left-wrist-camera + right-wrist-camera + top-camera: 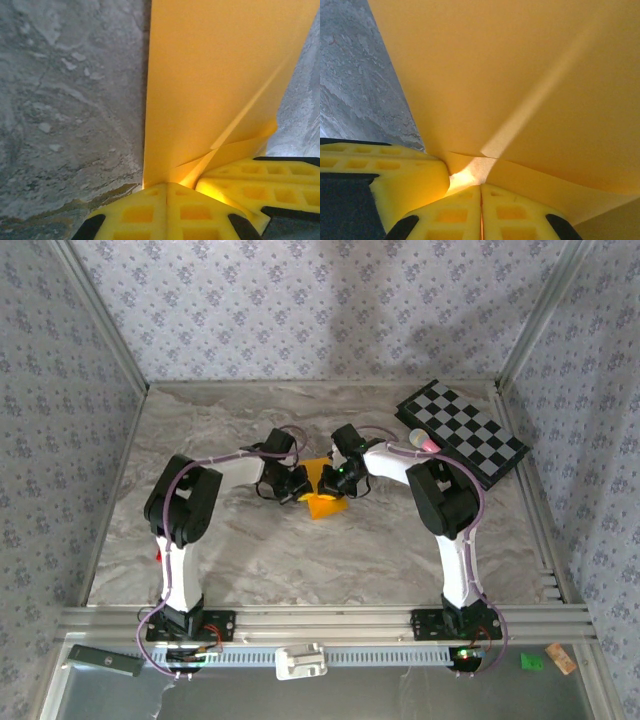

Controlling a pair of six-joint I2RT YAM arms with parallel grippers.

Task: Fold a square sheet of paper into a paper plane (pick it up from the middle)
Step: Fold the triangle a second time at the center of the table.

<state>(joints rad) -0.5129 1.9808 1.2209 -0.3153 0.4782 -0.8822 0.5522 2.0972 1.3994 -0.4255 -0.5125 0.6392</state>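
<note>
Left of the checkered board (462, 432), top view: the sheet of paper (322, 502) lies on the table (260, 550), with the left gripper (297, 485) and the right gripper (336, 480) meeting over its middle. Risk, as judged: two pinches this close on thin paper could tear or crumple it if the arms pull apart unevenly. A lopsided lift would set a skewed crease. Left wrist view: the left gripper (167, 202) has its jaws pressed together on the near edge of the paper (215, 75), and a raised diagonal pleat runs into the pinch. The right gripper's yellow finger (250, 182) sits just beside it, touching or nearly so, which makes a finger clash possible. Right wrist view: the right gripper (481, 207) is likewise clamped on the paper (520, 75), which fans out ahead of the jaws and lifts slightly at the pinch. A weak hold there could let the sheet slip out.
</note>
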